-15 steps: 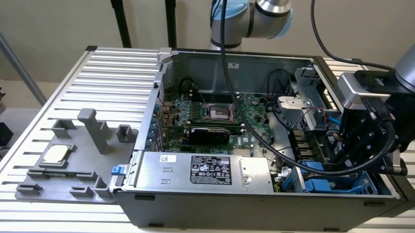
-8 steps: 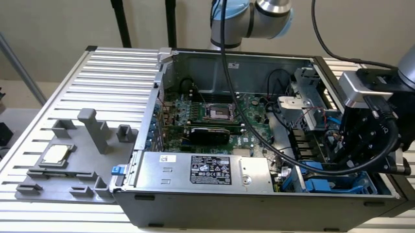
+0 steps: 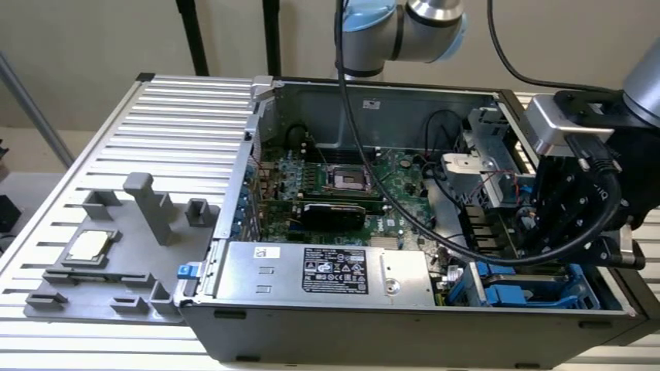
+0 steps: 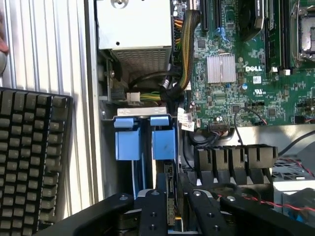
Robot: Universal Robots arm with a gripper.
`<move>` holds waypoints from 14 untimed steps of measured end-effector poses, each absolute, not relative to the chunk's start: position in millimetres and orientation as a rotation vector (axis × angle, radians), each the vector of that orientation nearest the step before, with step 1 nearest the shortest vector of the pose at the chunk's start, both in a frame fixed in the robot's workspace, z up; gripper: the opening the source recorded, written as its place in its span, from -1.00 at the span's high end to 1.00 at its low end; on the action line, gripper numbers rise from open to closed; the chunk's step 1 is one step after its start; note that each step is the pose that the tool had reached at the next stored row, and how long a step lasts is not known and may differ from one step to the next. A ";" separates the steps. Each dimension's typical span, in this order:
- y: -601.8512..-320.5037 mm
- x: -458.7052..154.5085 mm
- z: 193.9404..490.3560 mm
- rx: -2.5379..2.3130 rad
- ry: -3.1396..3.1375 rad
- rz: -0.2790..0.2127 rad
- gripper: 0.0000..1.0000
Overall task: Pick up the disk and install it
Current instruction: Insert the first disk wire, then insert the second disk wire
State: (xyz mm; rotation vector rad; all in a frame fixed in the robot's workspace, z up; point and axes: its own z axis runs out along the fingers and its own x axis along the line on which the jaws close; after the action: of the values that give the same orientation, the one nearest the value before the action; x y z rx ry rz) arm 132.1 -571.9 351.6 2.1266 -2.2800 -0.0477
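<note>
My black gripper (image 3: 552,259) hangs low over the drive bays at the exterior view's right end of the open computer case (image 3: 237,193). In the wrist view its two fingers (image 4: 152,211) stand slightly apart, and the gripper (image 4: 173,212) straddles a thin edge-on part (image 4: 170,194) that runs back from a blue carrier (image 4: 163,140). This looks like the disk standing on edge in its bay slot; its label is hidden. A gap shows beside the edge, so the jaws look open. A second blue carrier (image 4: 127,141) sits in the neighbouring slot.
The grey power-supply box (image 3: 320,270) fills the case's front. Behind it lies the green motherboard (image 4: 236,73), with cable bundles (image 4: 184,39) by the bays. A small silver CPU chip (image 3: 88,246) rests on a grey fixture outside the case. A black keyboard (image 4: 29,167) lies beside the case.
</note>
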 end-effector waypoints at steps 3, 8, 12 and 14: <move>-571.9 129.8 351.7 2.127 -2.280 -0.046 0.51; -571.9 129.8 351.7 2.127 -2.280 -0.046 0.51; -571.9 129.8 351.7 2.127 -2.280 -0.046 0.51; -571.9 129.8 351.7 2.127 -2.280 -0.046 0.51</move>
State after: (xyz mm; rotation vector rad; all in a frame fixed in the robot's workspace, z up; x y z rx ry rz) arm 129.8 -571.9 351.7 2.1269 -2.2800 -0.0461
